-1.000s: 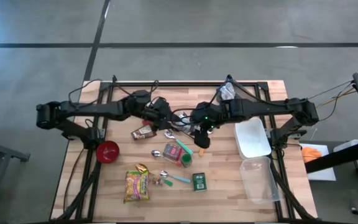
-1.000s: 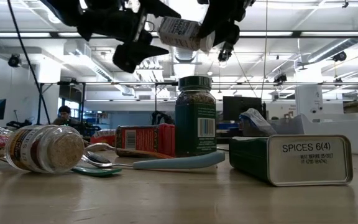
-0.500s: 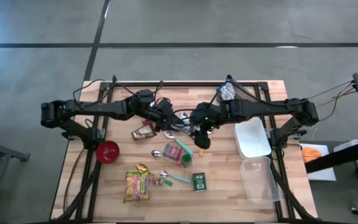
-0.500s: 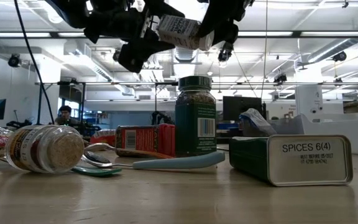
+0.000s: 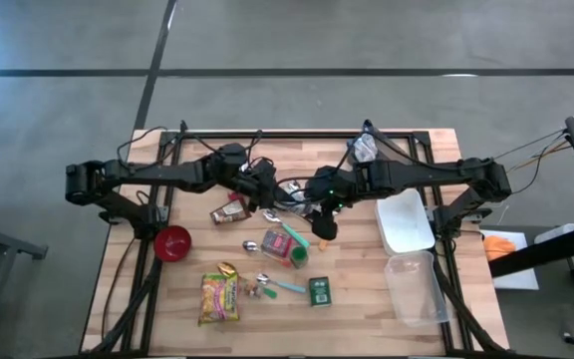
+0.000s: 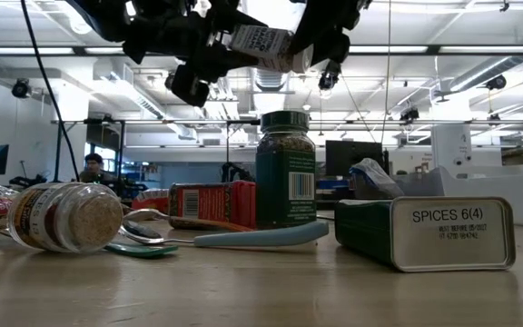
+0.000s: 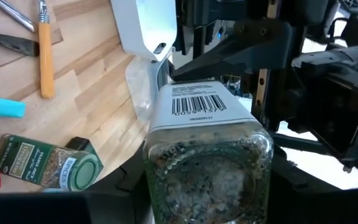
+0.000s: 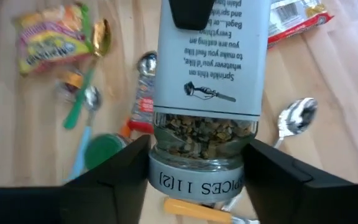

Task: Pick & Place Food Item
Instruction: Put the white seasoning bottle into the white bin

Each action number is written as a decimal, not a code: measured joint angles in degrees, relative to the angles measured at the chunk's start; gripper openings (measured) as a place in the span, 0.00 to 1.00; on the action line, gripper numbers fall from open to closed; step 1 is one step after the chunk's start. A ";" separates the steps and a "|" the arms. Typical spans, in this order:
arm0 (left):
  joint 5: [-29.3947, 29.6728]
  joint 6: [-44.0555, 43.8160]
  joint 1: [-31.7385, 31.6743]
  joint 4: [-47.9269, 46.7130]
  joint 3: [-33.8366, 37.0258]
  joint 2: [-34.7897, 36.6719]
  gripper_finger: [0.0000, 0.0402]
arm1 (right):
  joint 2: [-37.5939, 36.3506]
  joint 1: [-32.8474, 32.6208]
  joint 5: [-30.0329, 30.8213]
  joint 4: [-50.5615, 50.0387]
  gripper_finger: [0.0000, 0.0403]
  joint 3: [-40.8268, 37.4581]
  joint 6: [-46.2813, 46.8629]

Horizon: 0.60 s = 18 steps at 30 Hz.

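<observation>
**Item:** seasoning jar (image 6: 266,45), clear glass with a white printed label, held aloft over the middle of the worktop (image 5: 367,309) and touching nothing below it.

**Lie:** long axis roughly level, running along the line between the two arms. The lid end points to the right arm, the glass base to the left arm.

**Right tool** (image 6: 320,41): opening at the jar's lid end. In the right wrist view its fingers (image 8: 129,165) stand either side of the jar's lid end.

**Left tool** (image 6: 209,54): right at the jar's base end, with the jar filling the left wrist view. It has a hold.

**Relation governing the next move:** both tools sit at opposite ends of one jar, so this reads as a handover. Releasing either end before the other is secure would likely drop the jar.

**Below, on the worktop:**
- upright green-lidded spice jar (image 6: 285,173)
- spice tin (image 6: 425,232)
- jar lying on its side (image 6: 62,216)
- red bowl (image 5: 172,242)
- white tray (image 5: 405,221), on the right arm's side
</observation>
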<state>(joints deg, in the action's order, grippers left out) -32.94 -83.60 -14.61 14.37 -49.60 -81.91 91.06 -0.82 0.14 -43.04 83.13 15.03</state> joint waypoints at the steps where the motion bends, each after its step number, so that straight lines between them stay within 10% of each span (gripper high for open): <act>1: -0.09 0.25 0.00 0.06 0.00 0.00 0.46 | -0.03 -0.04 -0.26 0.30 0.62 0.00 1.09; 7: -0.97 2.00 -0.85 0.85 0.02 1.12 0.46 | -0.81 -0.09 -0.34 0.88 0.82 0.00 5.21; 18: -1.85 6.56 -4.46 4.69 -0.02 7.67 0.46 | -7.97 -0.04 4.73 10.55 0.85 0.00 7.56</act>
<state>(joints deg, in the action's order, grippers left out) -34.79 -77.05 -19.07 19.06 -49.63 -74.23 83.08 -0.86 4.88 -32.49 83.13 22.59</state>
